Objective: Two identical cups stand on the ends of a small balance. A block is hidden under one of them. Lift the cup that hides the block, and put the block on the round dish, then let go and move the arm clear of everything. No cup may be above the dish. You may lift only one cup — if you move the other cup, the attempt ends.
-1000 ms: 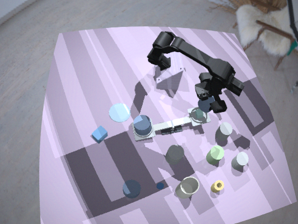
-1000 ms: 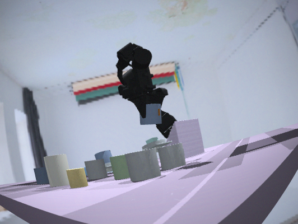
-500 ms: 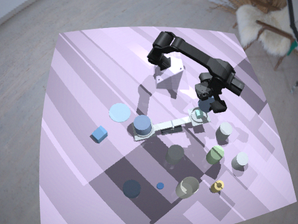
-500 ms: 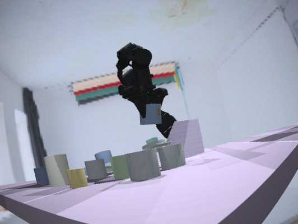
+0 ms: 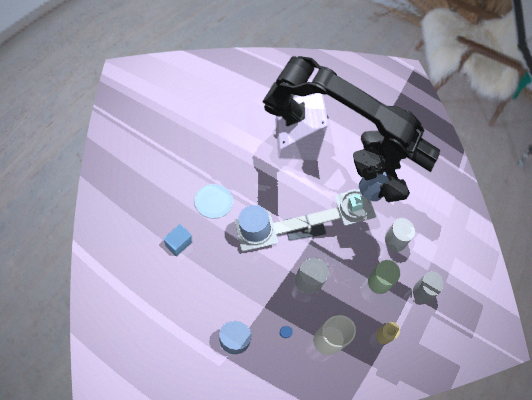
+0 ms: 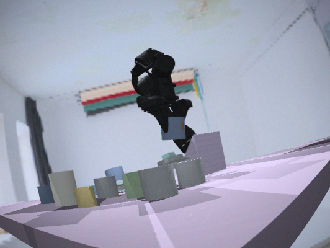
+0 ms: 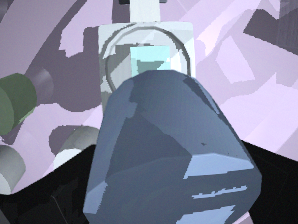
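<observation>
My gripper is shut on a blue cup and holds it in the air, a little beyond the right end of the balance. A small teal block sits uncovered inside the ring on that end. The other blue cup stands upright on the left end. The round dish, pale blue, lies beyond that cup to the left, with nothing on it.
A blue box lies left of the balance. A grey cylinder, a green cylinder, a white cylinder and another grey one stand in front. Nearer the front are a beige cup, a yellow piece and a blue round.
</observation>
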